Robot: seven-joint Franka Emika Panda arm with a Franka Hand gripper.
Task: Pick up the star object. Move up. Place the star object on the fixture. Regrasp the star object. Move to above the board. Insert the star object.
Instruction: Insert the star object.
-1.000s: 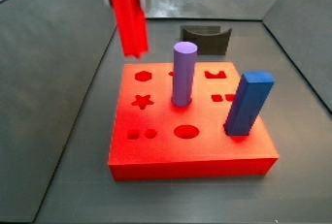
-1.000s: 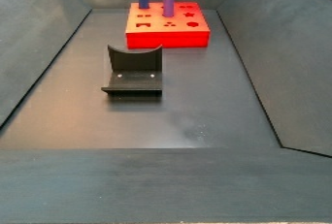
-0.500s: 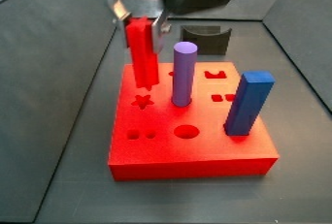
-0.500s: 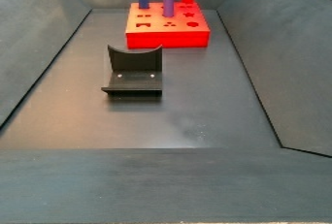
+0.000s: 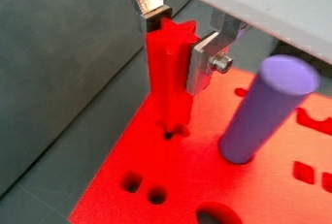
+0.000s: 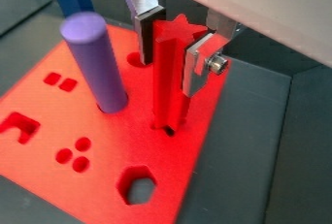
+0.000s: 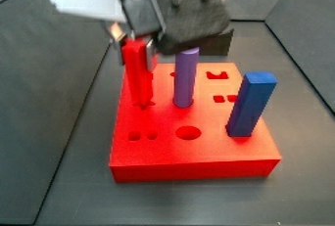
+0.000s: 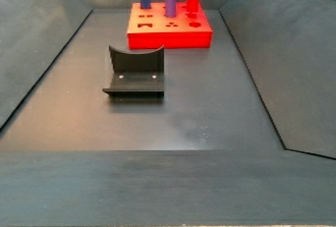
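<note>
We are at the last step, as far as we can judge; the gripper (image 5: pixel 180 36) stands over the red board (image 7: pixel 197 154), its silver fingers (image 6: pixel 201 61) closed on the upper part of the star object (image 5: pixel 166 82), a long red star-section peg held upright; in both wrist views its lower end sits at the star hole, seemingly still just above it; in a side view the star object (image 7: pixel 136 71) rises beside the purple cylinder (image 7: pixel 186 75), with the blue square post (image 7: pixel 249 104) further along the board; the fixture (image 8: pixel 134 72) stands empty on the floor, well apart from the board (image 8: pixel 168 27), so picking, placing and regrasping look done; what remains, we judge, is pushing the peg home and letting go.
</note>
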